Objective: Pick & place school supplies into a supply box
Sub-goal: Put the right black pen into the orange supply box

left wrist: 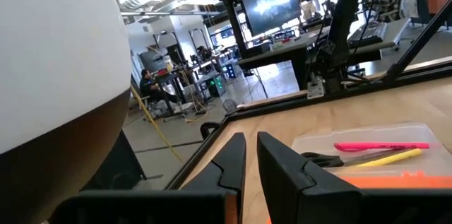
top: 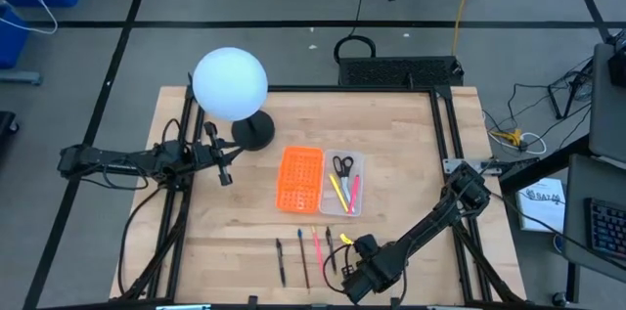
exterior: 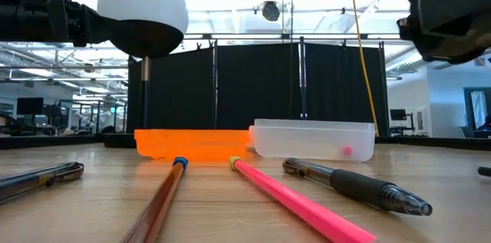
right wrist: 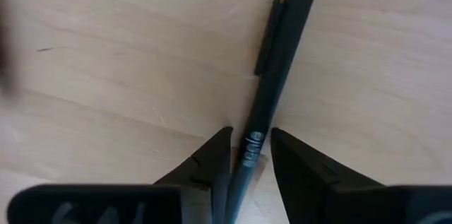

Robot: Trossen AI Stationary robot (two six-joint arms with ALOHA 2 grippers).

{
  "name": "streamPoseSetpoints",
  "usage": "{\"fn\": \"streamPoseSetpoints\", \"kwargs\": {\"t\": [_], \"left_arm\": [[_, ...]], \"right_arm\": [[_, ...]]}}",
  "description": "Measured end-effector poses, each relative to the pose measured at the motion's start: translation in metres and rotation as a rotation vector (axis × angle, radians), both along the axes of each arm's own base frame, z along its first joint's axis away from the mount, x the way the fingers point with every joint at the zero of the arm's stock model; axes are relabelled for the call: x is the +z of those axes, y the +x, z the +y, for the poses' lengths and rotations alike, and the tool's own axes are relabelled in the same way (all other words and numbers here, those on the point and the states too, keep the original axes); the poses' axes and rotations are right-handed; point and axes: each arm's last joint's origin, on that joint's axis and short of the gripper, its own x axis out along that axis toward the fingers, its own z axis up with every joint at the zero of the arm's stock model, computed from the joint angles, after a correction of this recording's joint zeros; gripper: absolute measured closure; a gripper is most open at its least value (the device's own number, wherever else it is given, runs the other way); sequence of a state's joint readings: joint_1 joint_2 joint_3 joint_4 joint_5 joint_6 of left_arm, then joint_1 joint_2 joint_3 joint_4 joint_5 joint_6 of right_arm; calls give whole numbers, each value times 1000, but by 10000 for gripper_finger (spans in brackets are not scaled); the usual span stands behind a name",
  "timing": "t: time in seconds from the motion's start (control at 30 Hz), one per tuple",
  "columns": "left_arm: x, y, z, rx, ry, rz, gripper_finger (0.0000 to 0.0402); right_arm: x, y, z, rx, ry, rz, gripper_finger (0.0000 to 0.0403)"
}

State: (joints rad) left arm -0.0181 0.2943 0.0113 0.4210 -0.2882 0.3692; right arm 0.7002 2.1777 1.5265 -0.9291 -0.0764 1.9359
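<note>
The clear supply box (top: 344,183) sits mid-table and holds black-handled scissors (top: 341,165), a yellow pen (top: 337,191) and a pink pen (top: 352,191). The orange perforated panel (top: 300,178) joins its left side. Near the table's near edge lie a dark pen (top: 281,261), a brown pencil (top: 303,256), a pink pencil (top: 316,244) and another dark pen (top: 330,248). My right gripper (top: 344,256) is lowered open around a dark pen (right wrist: 272,61), which shows between its fingertips (right wrist: 251,157). In the low view the pen (exterior: 349,185) beside the pink pencil lies flat with no finger on it. My left gripper (top: 227,170), shut, waits at the left by the lamp.
A lamp with a white globe (top: 230,83) and a black round base (top: 254,134) stands at the far left of the table, right beside my left gripper. Black frame rails (top: 452,134) run along the table's sides. Bare wood (top: 411,202) lies right of the box.
</note>
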Motion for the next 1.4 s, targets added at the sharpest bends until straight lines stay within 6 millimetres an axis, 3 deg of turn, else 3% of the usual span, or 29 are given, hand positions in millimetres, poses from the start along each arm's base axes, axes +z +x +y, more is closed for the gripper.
{"fn": "streamPoseSetpoints", "kwargs": {"t": [0.1, 0.27, 0.43, 0.67, 0.83, 0.93, 1.1, 1.27, 1.4], "left_arm": [[0, 0, 0, 0, 2, -1, 355], [0, 0, 0, 0, 2, -2, 355], [0, 0, 0, 0, 2, -1, 355], [0, 0, 0, -2, -9, -2, 355], [0, 0, 0, -3, -8, -2, 355], [0, 0, 0, -3, -7, -2, 355], [0, 0, 0, -3, -5, -4, 355], [2, 0, 0, 0, 12, -19, 355], [2, 0, 0, 4, 29, -11, 355]], "right_arm": [[-9, -6, -4, 12, -12, 21, 319], [-12, -9, -7, 60, -10, 28, 381], [-4, -11, -11, 43, -14, 30, 381], [44, -18, -19, 19, -82, -133, 382], [93, -20, -29, 3, -144, -382, 382], [113, -19, -48, 14, -268, -486, 382], [142, -1, -102, 45, -404, -547, 382], [146, 31, -161, 91, -416, -526, 382], [129, 48, -201, 97, -308, -556, 382]]}}
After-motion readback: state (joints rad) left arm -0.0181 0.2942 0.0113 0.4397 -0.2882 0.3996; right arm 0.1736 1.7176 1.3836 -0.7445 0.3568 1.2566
